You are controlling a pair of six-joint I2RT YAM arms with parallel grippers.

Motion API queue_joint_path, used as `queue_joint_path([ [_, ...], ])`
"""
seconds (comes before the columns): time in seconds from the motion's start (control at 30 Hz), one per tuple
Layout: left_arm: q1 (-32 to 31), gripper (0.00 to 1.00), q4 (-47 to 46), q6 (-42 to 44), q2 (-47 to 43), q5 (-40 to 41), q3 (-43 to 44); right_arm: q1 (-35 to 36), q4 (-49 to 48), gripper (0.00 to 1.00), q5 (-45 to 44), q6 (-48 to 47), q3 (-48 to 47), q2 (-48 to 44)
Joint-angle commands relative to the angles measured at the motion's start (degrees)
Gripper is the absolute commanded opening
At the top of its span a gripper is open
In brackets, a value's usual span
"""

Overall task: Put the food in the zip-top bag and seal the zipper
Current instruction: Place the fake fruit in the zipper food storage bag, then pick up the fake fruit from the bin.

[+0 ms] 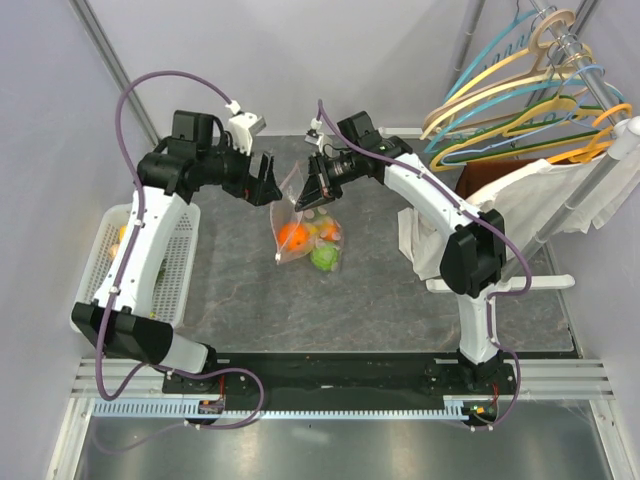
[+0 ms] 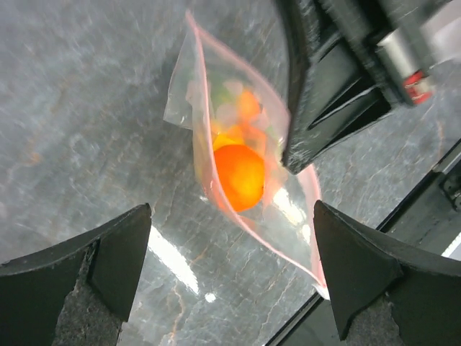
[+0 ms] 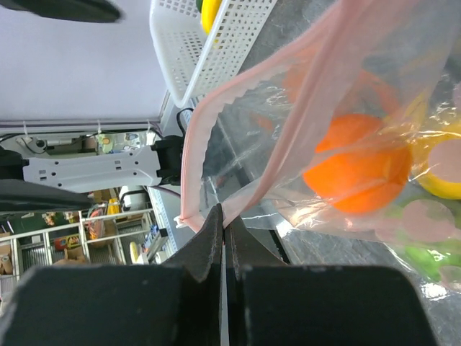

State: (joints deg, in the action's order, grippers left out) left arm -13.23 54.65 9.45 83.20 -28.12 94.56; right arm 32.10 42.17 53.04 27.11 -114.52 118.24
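Pink zipper pinched in my right fingers; left fingers spread; food only partly bagged, so I judge fetching more from the basket comes next.

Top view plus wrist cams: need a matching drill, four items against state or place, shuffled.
1 left gripper
2 right gripper
3 orange fruit
4 white basket

a inside the zip-top bag
b open, holding nothing
c at the left edge of the table
d shut on the zipper

Pairs: 1-b, 2-d, 3-a, 4-c
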Motion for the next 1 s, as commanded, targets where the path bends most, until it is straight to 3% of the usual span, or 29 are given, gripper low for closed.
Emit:
queue_joint_path([
  [0.0, 0.84, 1.00, 8.35, 3.11, -2.07, -1.07, 9.49, -0.72, -2.09, 0.00, 2.34, 1.01, -1.85, -4.85],
  [0.1, 6.27, 1.00, 9.51, 5.65, -2.51, -0.44, 9.59, -1.60, -2.01, 0.00, 1.90, 0.66, -0.19, -6.35],
  [0.23, 21.37, 0.94, 9.60, 9.26, -1.46, 2.00, 3.46, -2.30, -2.01, 0.00, 1.63, 0.49, 1.14, -7.14],
  [0.37, 26.67, 0.95, 4.86, 16.11, -2.16, 14.72, -7.44, -2.39, -1.74, 0.00, 1.37, 0.13, 1.23, -7.32],
  [0.53, 34.74, 0.97, -0.24, 26.57, 3.54, 21.61, -15.29, -2.48, -1.66, 0.00, 1.37, -0.04, 1.32, -6.70],
  [0.77, 37.58, 0.99, -8.32, 31.06, 11.36, 29.60, -13.44, -2.39, -1.39, 0.00, 1.19, -0.39, 2.28, -6.79],
  [0.97, 37.67, 1.00, -9.65, 30.89, 17.43, 32.16, -9.40, -2.48, -1.30, 0.00, 0.84, -0.57, 2.46, -6.53],
])
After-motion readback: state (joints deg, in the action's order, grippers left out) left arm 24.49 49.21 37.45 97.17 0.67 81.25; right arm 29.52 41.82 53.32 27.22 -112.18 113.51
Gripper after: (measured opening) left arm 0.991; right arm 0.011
